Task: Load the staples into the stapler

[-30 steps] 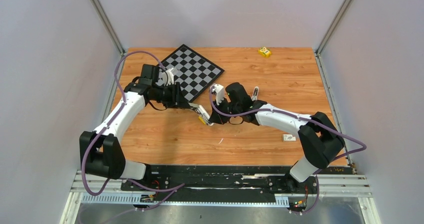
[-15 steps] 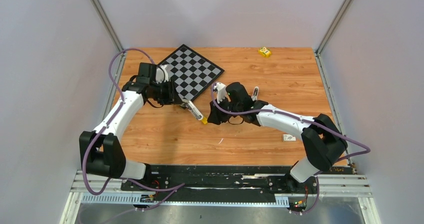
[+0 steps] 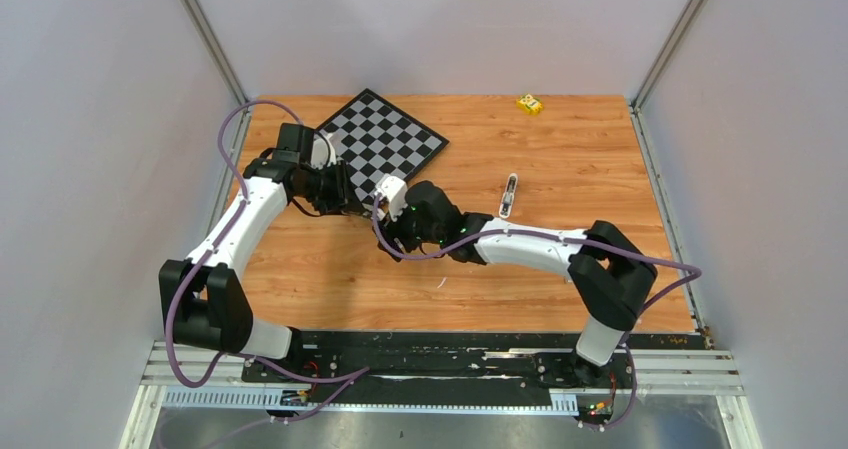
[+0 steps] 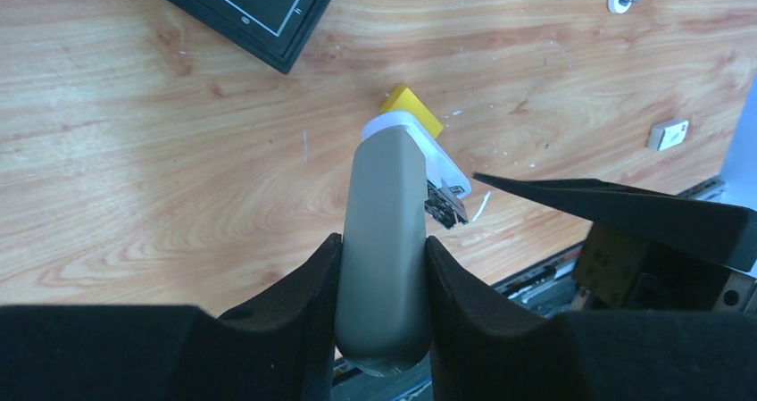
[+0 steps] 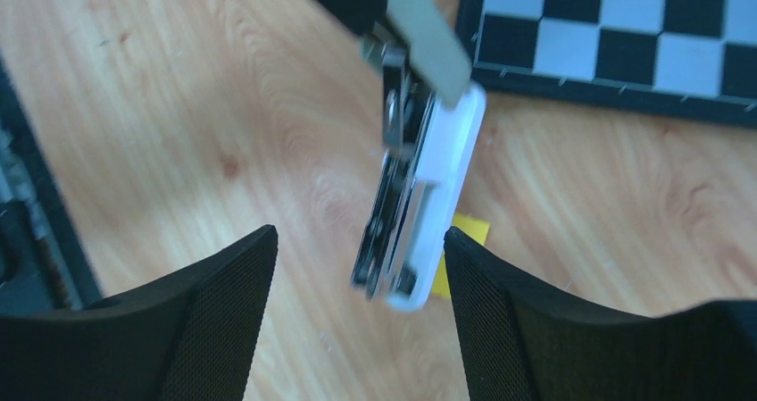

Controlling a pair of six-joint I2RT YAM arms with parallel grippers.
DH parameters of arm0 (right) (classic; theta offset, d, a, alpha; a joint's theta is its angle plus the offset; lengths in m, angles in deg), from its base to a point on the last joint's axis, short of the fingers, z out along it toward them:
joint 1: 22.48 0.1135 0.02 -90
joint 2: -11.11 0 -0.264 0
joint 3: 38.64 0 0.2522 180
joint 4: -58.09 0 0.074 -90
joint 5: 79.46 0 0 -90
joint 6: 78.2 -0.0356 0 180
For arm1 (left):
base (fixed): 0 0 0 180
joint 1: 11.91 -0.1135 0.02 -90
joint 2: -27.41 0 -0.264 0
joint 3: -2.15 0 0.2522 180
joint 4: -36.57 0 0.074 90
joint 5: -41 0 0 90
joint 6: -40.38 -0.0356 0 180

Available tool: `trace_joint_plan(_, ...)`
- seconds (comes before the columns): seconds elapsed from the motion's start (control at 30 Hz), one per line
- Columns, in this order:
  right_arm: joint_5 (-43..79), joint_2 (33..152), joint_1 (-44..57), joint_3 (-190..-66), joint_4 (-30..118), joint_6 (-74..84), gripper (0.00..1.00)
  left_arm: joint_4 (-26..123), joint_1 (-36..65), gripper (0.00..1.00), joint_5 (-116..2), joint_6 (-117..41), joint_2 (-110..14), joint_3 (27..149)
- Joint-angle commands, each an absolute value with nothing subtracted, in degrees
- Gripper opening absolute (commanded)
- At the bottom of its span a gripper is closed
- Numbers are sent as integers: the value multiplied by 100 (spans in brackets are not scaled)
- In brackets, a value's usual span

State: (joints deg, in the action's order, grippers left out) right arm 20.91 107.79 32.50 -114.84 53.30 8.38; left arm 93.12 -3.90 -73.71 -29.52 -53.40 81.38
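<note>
The stapler [image 4: 384, 240], with its rounded grey-olive top, is clamped between my left gripper's [image 4: 382, 271] black fingers. It is held above the wood. Its white front and shiny metal tray [image 4: 444, 203] stick out past the top, and a yellow piece [image 4: 412, 108] shows just beyond the tip. In the right wrist view the stapler's [image 5: 420, 187] white and metal end hangs between my right gripper's [image 5: 357, 240] open fingers without touching them. From above, the right gripper [image 3: 392, 214] sits right against the left gripper [image 3: 350, 194] and covers the stapler. The staples are not in view as a separate strip.
A checkerboard [image 3: 385, 144] lies at the back left, just behind both grippers. A yellow block [image 3: 529, 103] sits at the far edge. A slim white and dark object [image 3: 510, 195] lies mid-table, and a small white box [image 4: 668, 134] lies nearer the front rail.
My right gripper has opened and swung left, bringing its fingers around the stapler's tip. The left gripper has drawn back slightly to the left, still holding the stapler.
</note>
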Motion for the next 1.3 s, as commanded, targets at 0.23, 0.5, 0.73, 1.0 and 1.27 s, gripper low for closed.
trace_joint_plan(0.23,698,11605,3667,-12314,5971,2515,62,9441,-391,0,-7863,-2677,-5237,8175)
trace_joint_plan(0.5,533,11858,3824,-12387,5973,2742,56,9490,-391,0,-7903,-2653,-5257,8234)
trace_joint_plan(0.73,445,11780,3825,-12192,6192,2673,25,9418,-396,21,-7855,-2555,-5179,8337)
trace_joint_plan(1.0,720,11629,3328,-11692,6464,2225,17,8663,-883,50,-8193,-2154,-5108,8628)
trace_joint_plan(1.27,880,11632,2571,-11451,6665,2026,17,8362,-1051,65,-7816,-2326,-4971,8612)
